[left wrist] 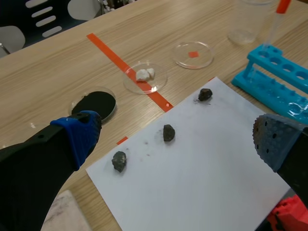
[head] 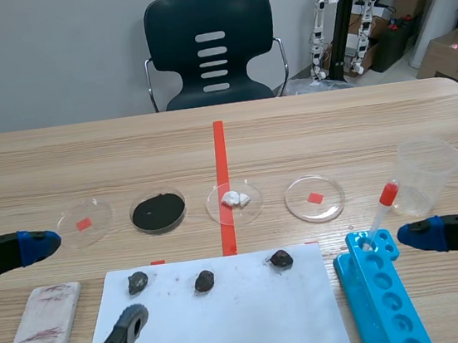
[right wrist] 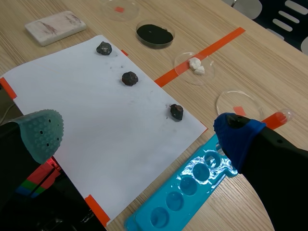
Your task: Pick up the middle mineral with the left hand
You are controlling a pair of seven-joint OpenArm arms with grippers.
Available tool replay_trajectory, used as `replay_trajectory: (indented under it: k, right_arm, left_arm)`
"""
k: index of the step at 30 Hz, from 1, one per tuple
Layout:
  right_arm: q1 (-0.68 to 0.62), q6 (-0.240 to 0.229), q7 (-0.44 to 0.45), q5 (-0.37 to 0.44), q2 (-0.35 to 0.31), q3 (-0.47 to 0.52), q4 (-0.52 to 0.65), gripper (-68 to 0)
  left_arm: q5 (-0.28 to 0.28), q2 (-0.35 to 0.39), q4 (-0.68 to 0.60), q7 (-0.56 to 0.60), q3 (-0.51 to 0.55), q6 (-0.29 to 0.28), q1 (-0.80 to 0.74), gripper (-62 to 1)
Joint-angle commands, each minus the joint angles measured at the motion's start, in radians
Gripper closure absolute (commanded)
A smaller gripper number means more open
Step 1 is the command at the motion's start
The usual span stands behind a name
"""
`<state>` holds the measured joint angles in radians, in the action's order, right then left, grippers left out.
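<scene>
Black powder (head: 158, 213) in one far dish (head: 156, 194), white lumps (head: 235, 197) in the next dish (head: 217, 213) rightward. Red-capped tube (head: 382, 213) in blue rack (head: 387, 303). Middle mineral (head: 204, 281) on white paper (head: 248, 324), right of left gripper (head: 84, 281), fingers spread apart, untouched.

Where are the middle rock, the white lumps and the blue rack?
middle rock (left wrist: 168, 133), left wrist view, its centre
white lumps (head: 234, 198), scene view, their middle
blue rack (head: 387, 303), scene view, its top face
</scene>
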<state>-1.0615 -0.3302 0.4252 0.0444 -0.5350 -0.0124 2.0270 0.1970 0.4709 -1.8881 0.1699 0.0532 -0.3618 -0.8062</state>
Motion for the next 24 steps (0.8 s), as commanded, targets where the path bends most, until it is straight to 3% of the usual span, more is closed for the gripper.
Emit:
replay_trajectory:
  k: [1, 8, 10, 12, 20, 24]
  right_arm:
    - [0.003, 0.001, 0.018, 0.011, -0.005, 0.007, 0.008, -67.9]
    - [0.003, 0.001, 0.018, 0.011, -0.005, 0.007, 0.008, -67.9]
    - [0.003, 0.001, 0.018, 0.011, -0.005, 0.007, 0.008, -67.9]
    - [0.003, 0.001, 0.018, 0.011, -0.005, 0.007, 0.008, -67.9]
    - [0.003, 0.001, 0.018, 0.011, -0.005, 0.007, 0.008, -67.9]
    - [0.003, 0.001, 0.018, 0.011, -0.005, 0.007, 0.008, -67.9]
  left_arm:
    - [0.076, -0.006, -0.014, -0.073, -0.023, 0.0, 0.056, -62.3]
    - [0.392, -0.014, -0.014, -0.523, -0.136, 0.017, 0.286, -62.3]
    - [0.45, -0.027, -0.014, -0.636, -0.168, 0.057, 0.355, -62.3]
    - [0.506, -0.046, -0.014, -0.717, -0.202, 0.132, 0.426, -62.3]
    - [0.517, -0.127, 0.064, -0.999, -0.322, 0.426, 0.677, -62.3]
    - [0.514, -0.164, 0.171, -1.119, -0.367, 0.477, 0.779, -62.3]
